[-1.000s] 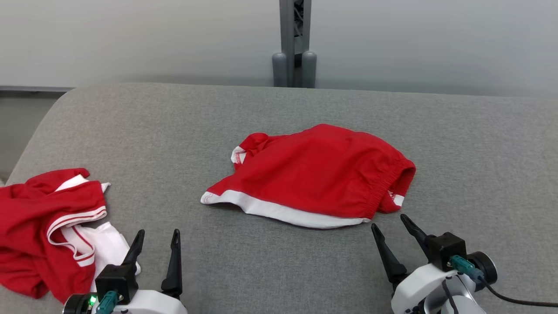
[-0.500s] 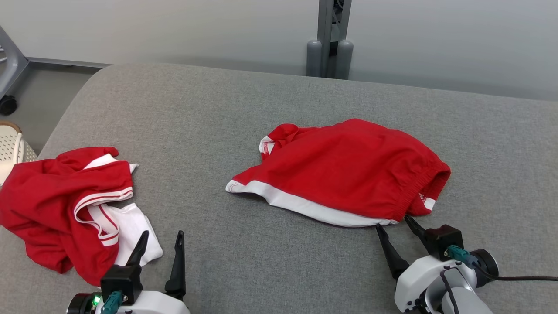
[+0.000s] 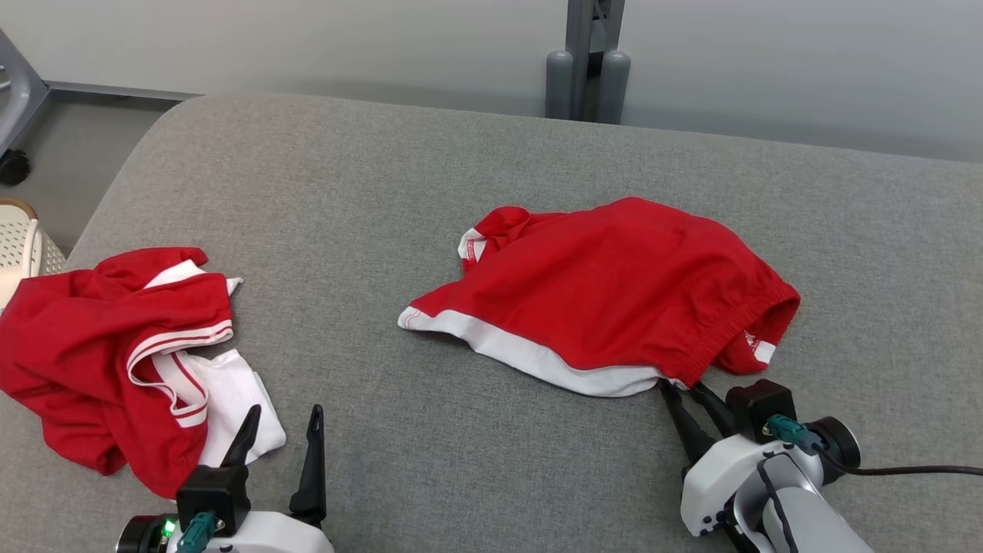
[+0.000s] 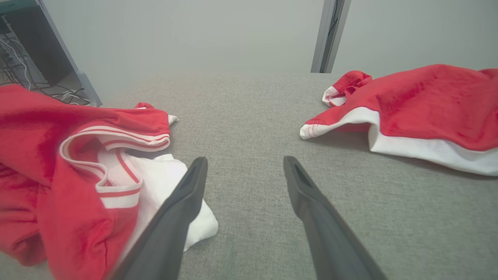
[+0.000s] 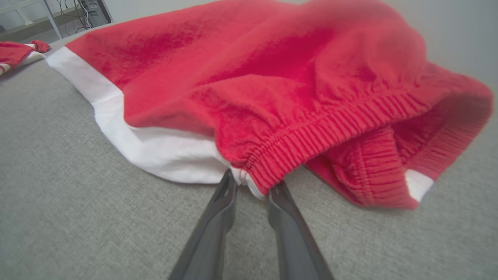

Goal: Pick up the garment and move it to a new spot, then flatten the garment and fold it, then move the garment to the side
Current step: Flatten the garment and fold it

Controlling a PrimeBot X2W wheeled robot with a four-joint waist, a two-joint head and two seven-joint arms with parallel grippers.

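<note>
The garment (image 3: 607, 292), red shorts with a white hem band and an elastic waistband, lies spread in the middle of the grey cushioned surface (image 3: 384, 192). My right gripper (image 3: 677, 385) is at its near right corner. In the right wrist view my right gripper (image 5: 253, 181) has its fingers drawn close together, pinching the waistband corner of the garment (image 5: 253, 77) where red rib meets white band. My left gripper (image 3: 284, 411) stands open at the lower left, nothing between its fingers (image 4: 186, 194). The garment (image 4: 428, 105) lies off to the right of it.
A second red and white piece of clothing (image 3: 115, 346) lies crumpled at the left, its white part touching my left gripper's side (image 4: 58, 155). A white basket (image 3: 19, 246) stands past the left edge. A grey post (image 3: 587, 61) rises behind the far edge.
The head camera has swung left and down. My right gripper reached forward to the shorts' waistband corner and closed its fingers on it. The left gripper stayed open and moved slightly left.
</note>
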